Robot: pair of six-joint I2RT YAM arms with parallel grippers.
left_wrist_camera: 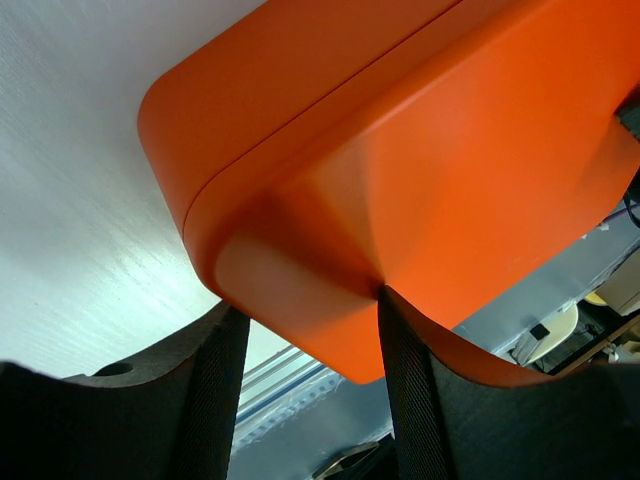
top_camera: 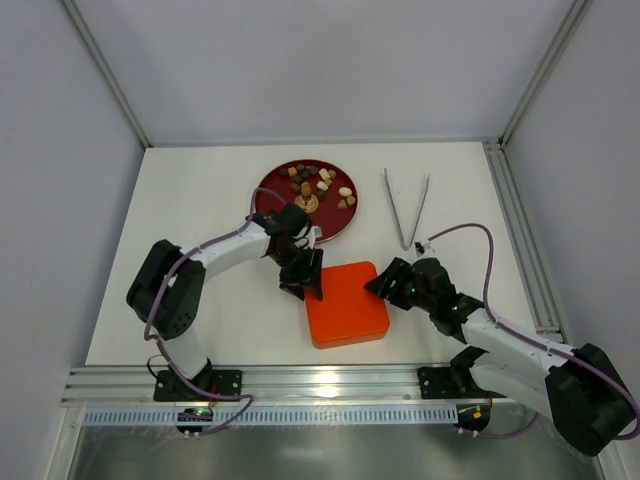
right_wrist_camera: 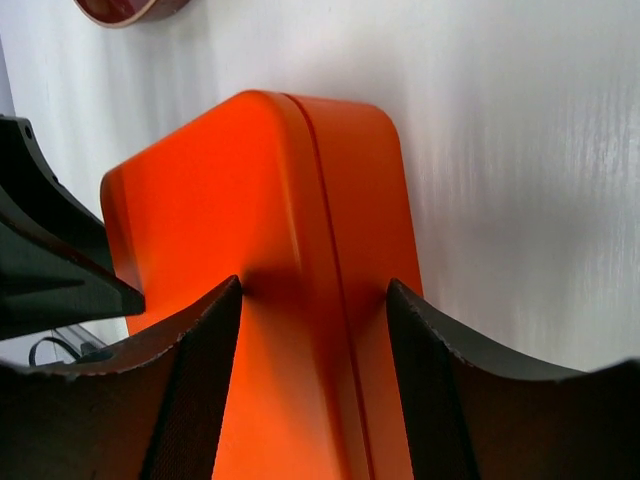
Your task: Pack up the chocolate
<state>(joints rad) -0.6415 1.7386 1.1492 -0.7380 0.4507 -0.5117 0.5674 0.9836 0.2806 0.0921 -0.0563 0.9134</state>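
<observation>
The bite-size brown, dark and cream chocolate pieces lie heaped on the round dark-red plate at the back of the white bench, just beyond the flat orange square box, which sits closed between the two arms. The pieces therefore lie away from both tools, behind the box and towards the left arm's side, so the left arm is the nearer one.

The left tool is at the box's far-left corner. Its wrist view shows that corner filling the gap between the fingers and meeting both, which reads as a half-wide hold on the box. The right tool straddles the box's right edge, with the lid seam running between its fingers. I cannot tell whether it presses or stands clear.

My judgement is that the lid must come off before any piece goes in. There is open bench to the left of the box and in front of it. The long metal tweezers lie to the right of the plate, pointing at the right arm.
</observation>
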